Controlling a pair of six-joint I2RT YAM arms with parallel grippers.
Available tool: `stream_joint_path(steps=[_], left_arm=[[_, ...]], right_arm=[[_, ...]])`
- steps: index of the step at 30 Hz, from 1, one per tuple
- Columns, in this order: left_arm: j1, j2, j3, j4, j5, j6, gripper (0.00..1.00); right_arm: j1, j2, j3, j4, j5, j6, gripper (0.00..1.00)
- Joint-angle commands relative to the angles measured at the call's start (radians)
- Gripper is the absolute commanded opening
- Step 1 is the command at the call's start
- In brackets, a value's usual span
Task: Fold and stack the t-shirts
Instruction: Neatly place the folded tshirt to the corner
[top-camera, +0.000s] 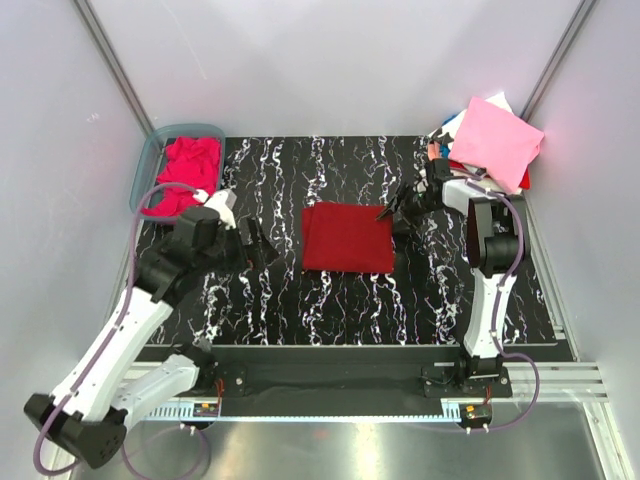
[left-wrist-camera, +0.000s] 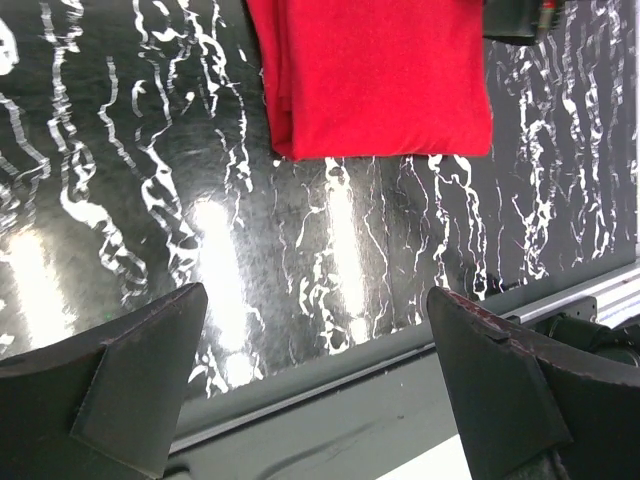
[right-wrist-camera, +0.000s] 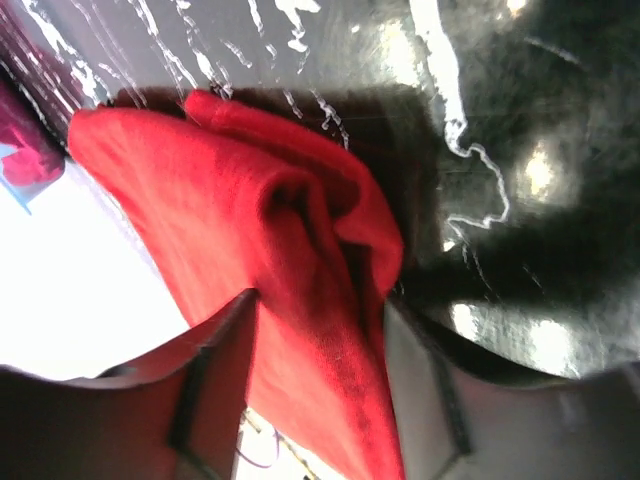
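Shirt (top-camera: 347, 238), crimson, folded; right gripper (top-camera: 391, 213) pinching its corner; left gripper (left-wrist-camera: 318, 380) spread, apart.

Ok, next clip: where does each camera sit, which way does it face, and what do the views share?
Top external: above and behind the bases, looking down on the table; both arms show, left end effector open, right end effector at the red shirt.
Left wrist: low over the table, facing the shirt's folded edge; its two fingers spread at the bottom.
Right wrist: close up on a shirt corner pinched between its fingers.
Shared: all three show the red shirt.
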Motion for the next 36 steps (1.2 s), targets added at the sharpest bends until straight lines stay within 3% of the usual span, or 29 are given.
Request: stream_joint_path(steps=[1, 4, 5, 8, 13, 21, 30, 33, 36], left_arm=[[0.000, -0.085, 0.018, -0.097, -0.073, 0.002, 0.99], [0.000, -0.131, 0.051, -0.160, -0.101, 0.007, 0.99], [0.000, -0.144, 0.061, -0.191, -0.118, 0.013, 0.99], [0.000, -0.154, 0.099, -0.243, -0.156, 0.027, 0.99], [0.000, -0.170, 0.148, -0.324, -0.268, 0.062, 0.99], [0.000, -0.293, 0.012, -0.242, -0.301, 0.096, 0.99], [0.002, -0.354, -0.039, -0.134, -0.227, 0.137, 0.99], [0.000, -0.389, -0.077, -0.076, -0.209, 0.145, 0.99], [0.000, -0.443, -0.126, -0.003, -0.189, 0.137, 0.99]], right_arm=[[0.022, 0.078, -0.002, -0.003, 0.041, -0.027, 0.58], [0.027, 0.087, -0.006, 0.017, -0.011, -0.032, 0.40], [0.028, 0.090, -0.006, 0.023, -0.031, -0.035, 0.20], [0.027, 0.068, -0.015, 0.041, -0.043, -0.031, 0.00], [0.025, -0.008, 0.053, 0.011, -0.062, -0.018, 0.00], [-0.030, -0.036, 0.314, -0.182, 0.039, -0.049, 0.00], [-0.079, 0.145, 0.800, -0.445, 0.145, -0.126, 0.00], [-0.119, 0.220, 1.057, -0.540, 0.155, -0.142, 0.00], [-0.139, 0.266, 1.211, -0.600, 0.161, -0.156, 0.00]])
